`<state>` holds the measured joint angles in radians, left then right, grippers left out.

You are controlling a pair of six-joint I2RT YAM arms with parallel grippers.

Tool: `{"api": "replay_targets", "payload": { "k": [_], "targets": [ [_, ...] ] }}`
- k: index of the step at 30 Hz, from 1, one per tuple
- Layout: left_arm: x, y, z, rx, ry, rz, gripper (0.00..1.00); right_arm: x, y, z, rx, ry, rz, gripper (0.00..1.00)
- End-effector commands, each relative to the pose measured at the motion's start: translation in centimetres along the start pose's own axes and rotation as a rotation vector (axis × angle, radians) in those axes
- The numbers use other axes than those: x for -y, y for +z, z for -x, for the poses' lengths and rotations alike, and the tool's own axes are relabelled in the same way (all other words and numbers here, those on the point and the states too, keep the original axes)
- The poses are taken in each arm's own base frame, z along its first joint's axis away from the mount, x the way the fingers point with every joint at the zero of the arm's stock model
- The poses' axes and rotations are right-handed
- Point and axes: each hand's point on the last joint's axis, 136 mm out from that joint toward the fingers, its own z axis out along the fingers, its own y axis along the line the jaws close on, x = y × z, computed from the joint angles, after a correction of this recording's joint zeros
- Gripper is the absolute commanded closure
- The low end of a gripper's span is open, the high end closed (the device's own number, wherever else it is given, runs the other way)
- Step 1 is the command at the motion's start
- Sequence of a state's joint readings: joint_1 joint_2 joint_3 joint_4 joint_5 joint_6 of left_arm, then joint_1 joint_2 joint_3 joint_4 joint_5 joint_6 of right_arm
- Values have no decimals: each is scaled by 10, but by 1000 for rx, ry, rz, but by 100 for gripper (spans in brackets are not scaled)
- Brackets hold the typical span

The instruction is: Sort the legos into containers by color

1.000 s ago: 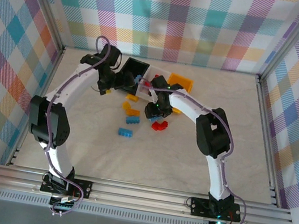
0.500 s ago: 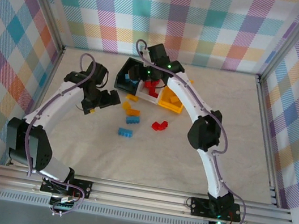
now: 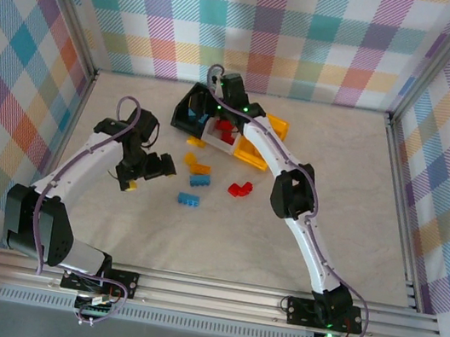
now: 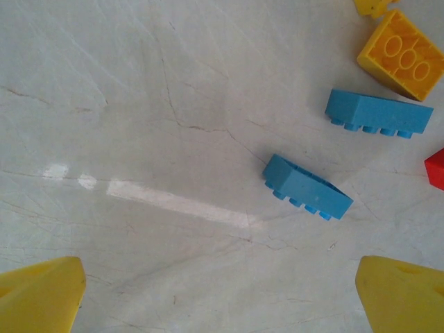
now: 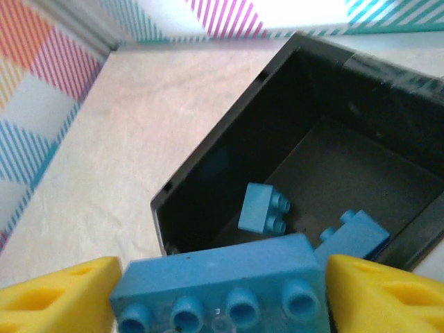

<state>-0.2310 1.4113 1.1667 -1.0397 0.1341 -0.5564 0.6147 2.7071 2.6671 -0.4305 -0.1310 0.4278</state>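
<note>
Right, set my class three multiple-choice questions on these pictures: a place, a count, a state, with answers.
1. Where is the blue brick in the right gripper? A) above the black bin B) above the white bin C) in the orange bin
2. How many blue bricks lie on the table, left wrist view? A) one B) two C) four
3. The left gripper is: A) open, empty B) shut on a red brick C) shut on a bin
Answers: 1A, the bin opens right below it; 2B, two lie apart; 3A, bare table between its spread fingertips.
</note>
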Motion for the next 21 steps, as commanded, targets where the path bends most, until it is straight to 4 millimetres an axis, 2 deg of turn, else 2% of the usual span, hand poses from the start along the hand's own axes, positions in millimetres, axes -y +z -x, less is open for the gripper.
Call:
{"api": "replay_targets", "payload": {
  "k": [1, 7, 10, 12, 14, 17, 21],
  "targets": [
    [-4, -7, -4, -15, 8, -5, 0, -8, -5, 32, 123, -6, 14, 17],
    [2, -1, 0, -13, 15, -27, 0, -18, -21, 43, 123, -27, 24, 17],
    [10, 3, 5, -2, 40, -40, 0, -34, -44, 53, 114, -33, 44, 17],
    [17, 10, 7, -5, 71, -50, 0, -47, -68, 54, 75, -41, 57, 17],
    [28, 18, 4, -20, 128, -46, 0, -45, -90, 41, 0, -36, 22, 16],
    [39, 37, -10, -62, 222, -12, 0, -40, -134, 21, -87, -31, -22, 16],
    [57, 58, -35, -100, 331, -3, 0, -22, -182, -24, -176, -3, -55, 16]
  ]
}}
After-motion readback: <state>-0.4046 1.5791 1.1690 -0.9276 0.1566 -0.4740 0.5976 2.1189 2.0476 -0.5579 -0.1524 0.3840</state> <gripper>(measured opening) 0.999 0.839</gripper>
